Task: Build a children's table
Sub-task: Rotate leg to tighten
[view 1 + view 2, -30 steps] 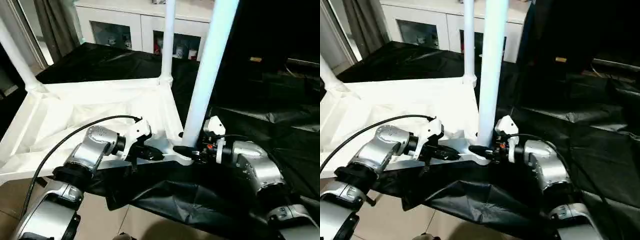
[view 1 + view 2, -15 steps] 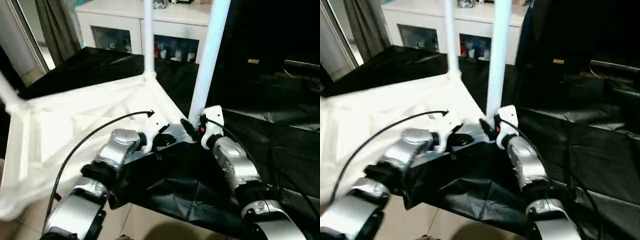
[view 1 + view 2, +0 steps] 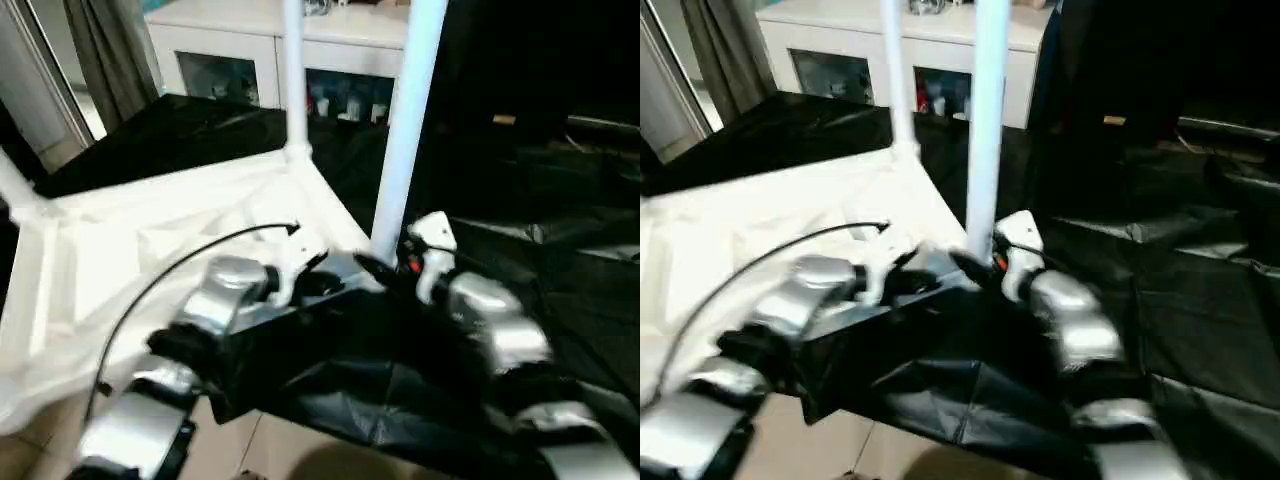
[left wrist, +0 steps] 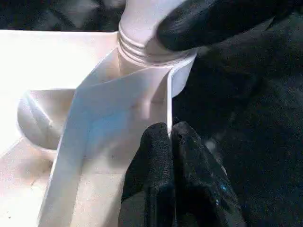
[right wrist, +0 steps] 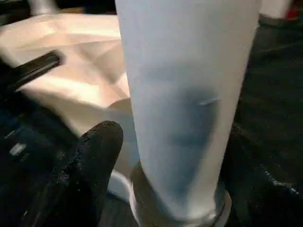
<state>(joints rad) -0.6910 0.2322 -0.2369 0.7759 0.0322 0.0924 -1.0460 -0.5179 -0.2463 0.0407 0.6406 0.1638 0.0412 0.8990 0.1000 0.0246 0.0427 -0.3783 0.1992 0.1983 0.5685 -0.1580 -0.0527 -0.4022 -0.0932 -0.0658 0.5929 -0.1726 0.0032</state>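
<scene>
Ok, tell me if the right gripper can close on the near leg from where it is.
Probably yes. The right gripper already straddles the near leg just above its corner socket, one finger on each side, with nothing between them and the tube.

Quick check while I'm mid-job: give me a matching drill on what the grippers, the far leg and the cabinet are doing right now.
Things:
1. left gripper
2. right gripper
3. far leg
4. cabinet

States or places:
A. stands behind the work, white with glass doors
B. fingers on either side of the near leg at its base
C. pinched shut on the rim of the table top
D. upright in a far corner socket

Pairs: 1-C, 2-B, 3-D, 4-A
</scene>
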